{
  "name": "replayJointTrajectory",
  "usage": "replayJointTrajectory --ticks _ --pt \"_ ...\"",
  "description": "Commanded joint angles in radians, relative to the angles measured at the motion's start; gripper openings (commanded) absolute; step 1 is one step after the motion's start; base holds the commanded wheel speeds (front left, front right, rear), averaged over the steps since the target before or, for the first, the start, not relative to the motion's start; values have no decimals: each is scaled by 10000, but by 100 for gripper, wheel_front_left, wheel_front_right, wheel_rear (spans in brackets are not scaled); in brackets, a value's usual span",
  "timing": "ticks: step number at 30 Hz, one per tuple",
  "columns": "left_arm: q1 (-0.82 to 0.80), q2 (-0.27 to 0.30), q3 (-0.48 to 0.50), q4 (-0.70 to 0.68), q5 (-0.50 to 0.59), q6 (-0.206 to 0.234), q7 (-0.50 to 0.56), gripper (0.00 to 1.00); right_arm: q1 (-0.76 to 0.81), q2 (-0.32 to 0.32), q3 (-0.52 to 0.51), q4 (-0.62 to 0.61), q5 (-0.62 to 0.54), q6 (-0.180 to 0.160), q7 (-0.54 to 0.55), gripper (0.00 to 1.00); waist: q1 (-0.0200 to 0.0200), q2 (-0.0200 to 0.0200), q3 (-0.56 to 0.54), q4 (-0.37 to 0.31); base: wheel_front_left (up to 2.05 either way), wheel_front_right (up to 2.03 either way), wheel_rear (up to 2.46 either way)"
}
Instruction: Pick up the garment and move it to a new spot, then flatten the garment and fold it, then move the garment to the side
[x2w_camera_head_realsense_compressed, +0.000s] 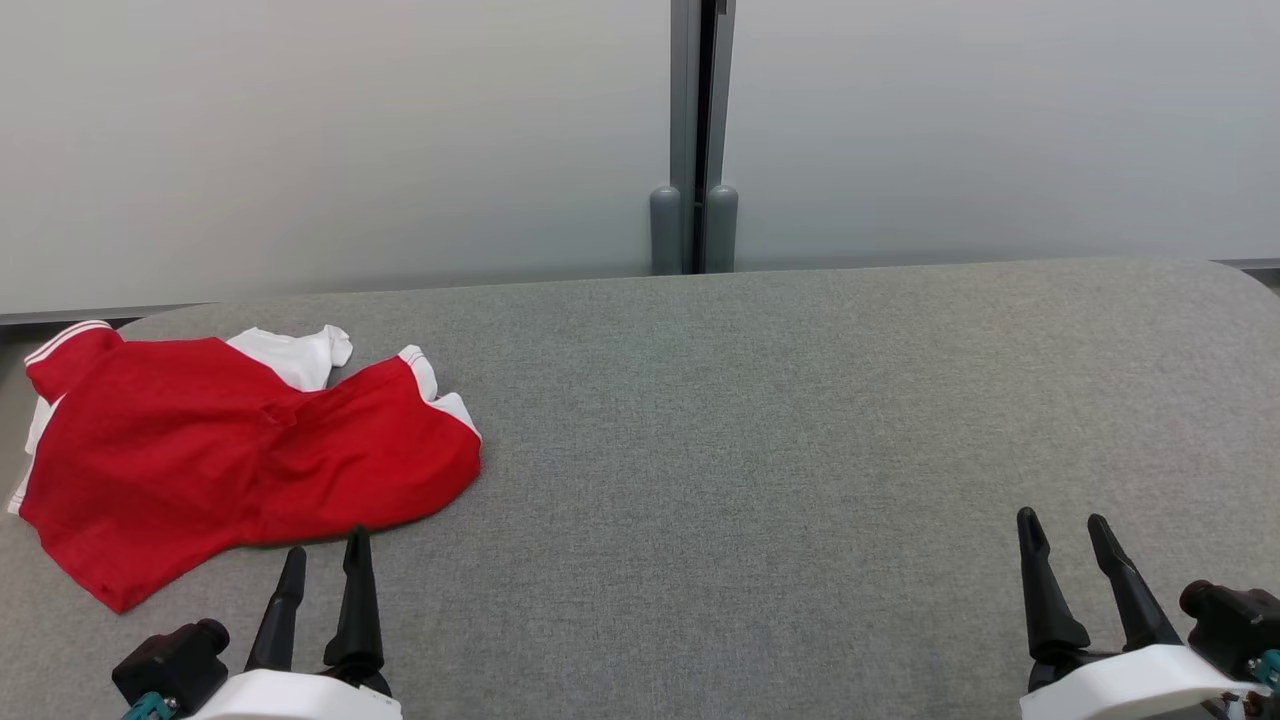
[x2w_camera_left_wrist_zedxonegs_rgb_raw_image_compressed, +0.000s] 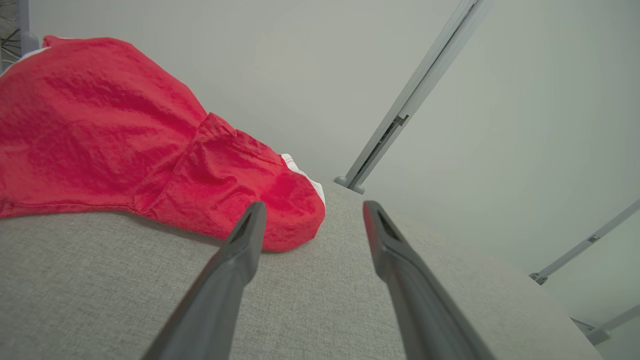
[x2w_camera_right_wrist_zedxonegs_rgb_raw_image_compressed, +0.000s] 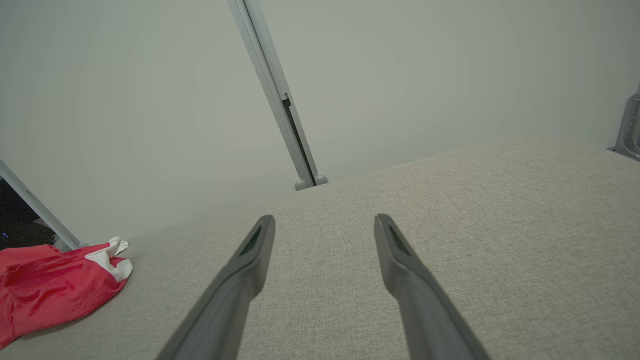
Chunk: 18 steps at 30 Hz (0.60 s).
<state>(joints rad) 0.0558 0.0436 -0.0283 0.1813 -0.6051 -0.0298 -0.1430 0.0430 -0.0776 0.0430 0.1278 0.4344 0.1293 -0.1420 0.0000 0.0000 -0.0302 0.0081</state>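
Observation:
The garment (x2w_camera_head_realsense_compressed: 230, 460) is a red shirt with white sleeves and trim, lying crumpled at the far left of the grey table (x2w_camera_head_realsense_compressed: 760, 420). My left gripper (x2w_camera_head_realsense_compressed: 325, 555) stands open just in front of its near edge, fingers apart with nothing between them. In the left wrist view the garment (x2w_camera_left_wrist_zedxonegs_rgb_raw_image_compressed: 125, 145) lies just beyond the left gripper (x2w_camera_left_wrist_zedxonegs_rgb_raw_image_compressed: 312, 210), whose left fingertip reaches its red hem. My right gripper (x2w_camera_head_realsense_compressed: 1063, 522) is open at the lower right, far from the cloth. The right wrist view has the right gripper (x2w_camera_right_wrist_zedxonegs_rgb_raw_image_compressed: 325, 222) over bare table and the garment (x2w_camera_right_wrist_zedxonegs_rgb_raw_image_compressed: 55, 287) at the far left.
Pale partition panels (x2w_camera_head_realsense_compressed: 350, 140) joined by a grey post (x2w_camera_head_realsense_compressed: 695, 220) stand just behind the table's rear edge. The table's corners are rounded, and the garment reaches its left edge. Grey fabric surface stretches from the garment to the right gripper.

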Motion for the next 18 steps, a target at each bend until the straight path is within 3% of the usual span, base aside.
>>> replayJointTrajectory --ticks 1,18 --pt "-20 67 1 -147 317 12 -102 100 -14 -110 27 -120 -313 19 -124 100 0 0 -2 -8 0 0 0" --pt "178 76 -85 -96 1962 0 -519 100 260 106 -103 -279 -1774 21 -534 100 0 0 -31 -56 0 0 0"
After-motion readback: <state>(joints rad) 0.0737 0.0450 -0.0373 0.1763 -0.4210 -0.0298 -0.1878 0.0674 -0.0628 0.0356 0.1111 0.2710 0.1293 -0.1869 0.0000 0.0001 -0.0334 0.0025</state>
